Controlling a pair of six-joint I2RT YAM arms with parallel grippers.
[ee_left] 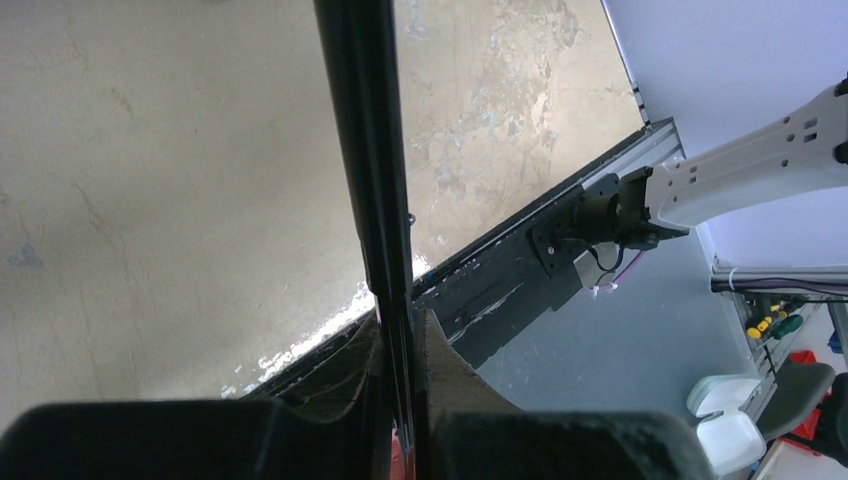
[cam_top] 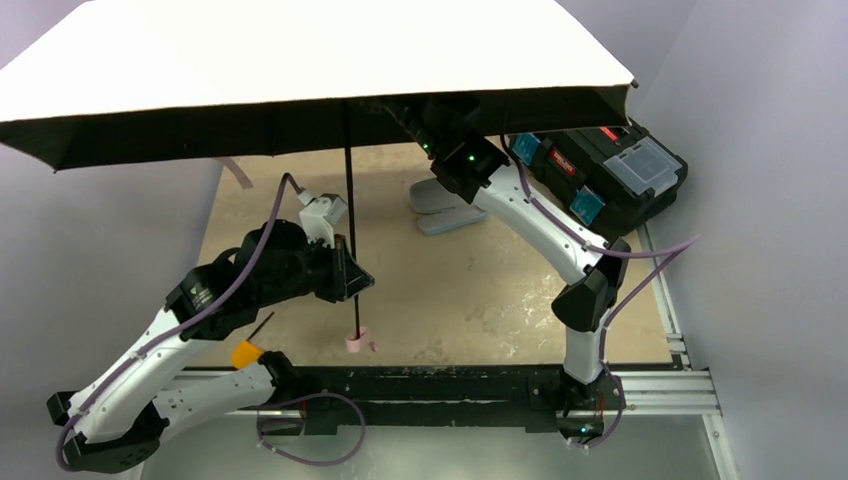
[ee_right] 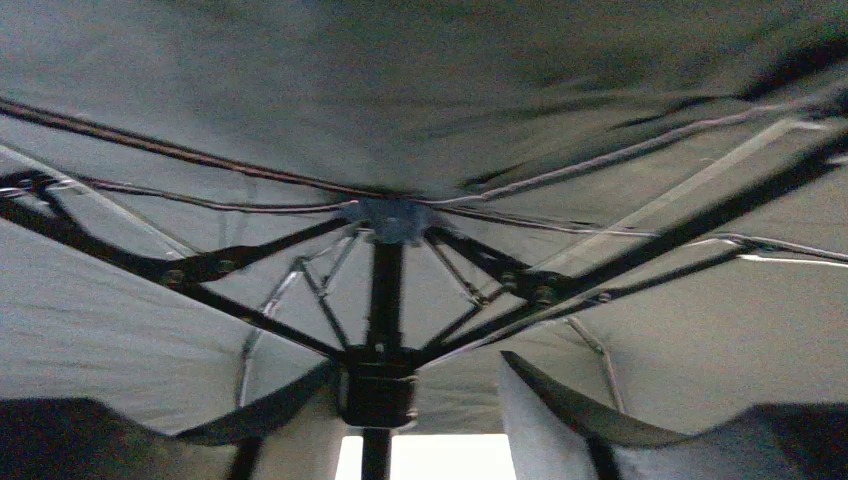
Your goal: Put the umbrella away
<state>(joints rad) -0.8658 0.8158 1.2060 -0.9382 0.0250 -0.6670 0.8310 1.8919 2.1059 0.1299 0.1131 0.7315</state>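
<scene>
Umbrella (cam_top: 300,60): open, held upright over the table (cam_top: 480,290), the pale canopy spreading across its far half with the black lining facing down.
Shaft (cam_top: 350,220): thin and black, about vertical, running down from the canopy towards the table's near-left part.
Handle (cam_top: 357,341): small and pink, at the shaft's lower end by the table's near edge. I cannot tell whether it touches the table.
Left gripper (ee_left: 398,325): above the table's near-left part, clenched on the shaft, with both fingers (ee_left: 445,360) pressed against the black rod.
Right gripper (ee_right: 415,365): raised over the table's far middle, under the canopy. Its fingers (ee_right: 560,400) are spread apart with the runner (ee_right: 377,395) between them, and the gap is wider than the runner.
Ribs (ee_right: 250,270): fanned out from the hub, lining taut above them.
Grey case (cam_top: 445,205): lying on the table's far middle, below the right arm.
Black toolbox (cam_top: 610,170): at the table's far-right corner.
</scene>
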